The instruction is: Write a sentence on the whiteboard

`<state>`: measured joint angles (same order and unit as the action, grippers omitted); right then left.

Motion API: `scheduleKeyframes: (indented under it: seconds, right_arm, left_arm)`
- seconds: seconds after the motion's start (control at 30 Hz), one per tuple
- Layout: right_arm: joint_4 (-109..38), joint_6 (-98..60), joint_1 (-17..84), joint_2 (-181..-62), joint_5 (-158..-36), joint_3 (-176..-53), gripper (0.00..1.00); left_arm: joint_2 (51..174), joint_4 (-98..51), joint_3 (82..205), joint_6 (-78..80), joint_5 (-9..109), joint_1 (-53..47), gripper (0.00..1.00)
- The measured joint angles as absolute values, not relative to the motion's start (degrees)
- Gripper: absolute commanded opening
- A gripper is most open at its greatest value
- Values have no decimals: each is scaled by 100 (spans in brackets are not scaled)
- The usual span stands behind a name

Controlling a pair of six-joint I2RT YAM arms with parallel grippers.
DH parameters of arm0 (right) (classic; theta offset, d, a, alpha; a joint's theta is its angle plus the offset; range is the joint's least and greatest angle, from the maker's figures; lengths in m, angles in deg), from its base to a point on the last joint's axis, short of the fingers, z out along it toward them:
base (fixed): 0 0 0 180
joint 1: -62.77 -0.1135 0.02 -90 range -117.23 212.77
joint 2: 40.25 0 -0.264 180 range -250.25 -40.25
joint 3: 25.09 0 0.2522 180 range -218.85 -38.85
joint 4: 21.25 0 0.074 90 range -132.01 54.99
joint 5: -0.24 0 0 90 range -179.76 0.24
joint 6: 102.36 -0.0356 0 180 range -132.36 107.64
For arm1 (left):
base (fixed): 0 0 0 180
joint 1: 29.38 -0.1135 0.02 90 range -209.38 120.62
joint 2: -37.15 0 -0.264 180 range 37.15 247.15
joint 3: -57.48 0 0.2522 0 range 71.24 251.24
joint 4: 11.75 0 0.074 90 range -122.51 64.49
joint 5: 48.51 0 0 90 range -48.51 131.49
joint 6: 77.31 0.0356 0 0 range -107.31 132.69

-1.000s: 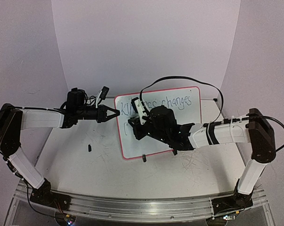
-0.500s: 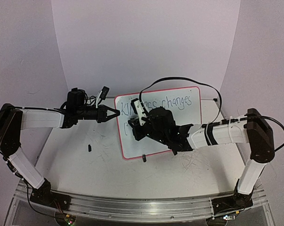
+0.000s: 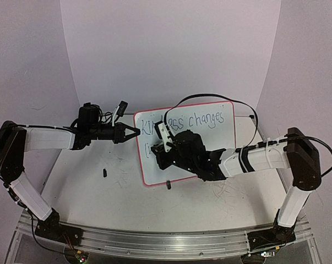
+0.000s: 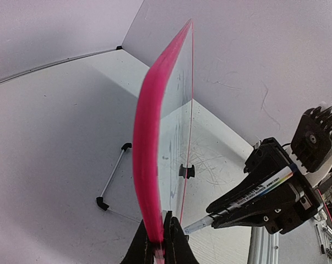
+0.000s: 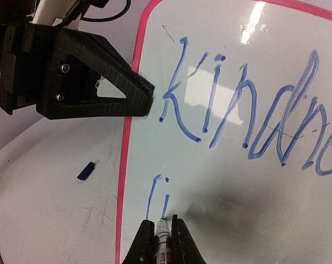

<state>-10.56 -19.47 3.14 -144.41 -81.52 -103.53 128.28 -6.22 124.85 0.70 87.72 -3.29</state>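
White table [image 3: 83, 190] | left fingers [image 4: 178, 243] pinch whiteboard [image 3: 222, 136] edge | right fingers [image 5: 182, 242] grip marker [image 5: 163, 234]; arm [image 3: 248, 158] covers sentence [image 5: 210, 107] middle | black piece [image 3: 104, 173] nearby

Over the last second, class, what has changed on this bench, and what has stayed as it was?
The right gripper, shut on the marker, slid slightly toward the near edge of the whiteboard, at the second line of the sentence. The left gripper stays clamped on the whiteboard's left edge; the whiteboard has not moved.
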Motion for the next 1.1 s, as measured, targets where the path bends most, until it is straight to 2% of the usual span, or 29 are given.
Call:
scheduleKeyframes:
  seconds: [0.43,0.73,1.1]
  right_arm:
    - [-1091,-2105,270,-14414,-8171,-10205,0]
    - [-1082,-2117,381,-13854,-8202,-10208,0]
    - [-1057,-1990,458,-14066,-8320,-10394,0]
  left_arm:
    - [12828,-620,12485,72,8776,-327,0]
    - [12828,-617,12491,75,8775,-305,0]
    - [12828,-617,12491,78,8775,-301,0]
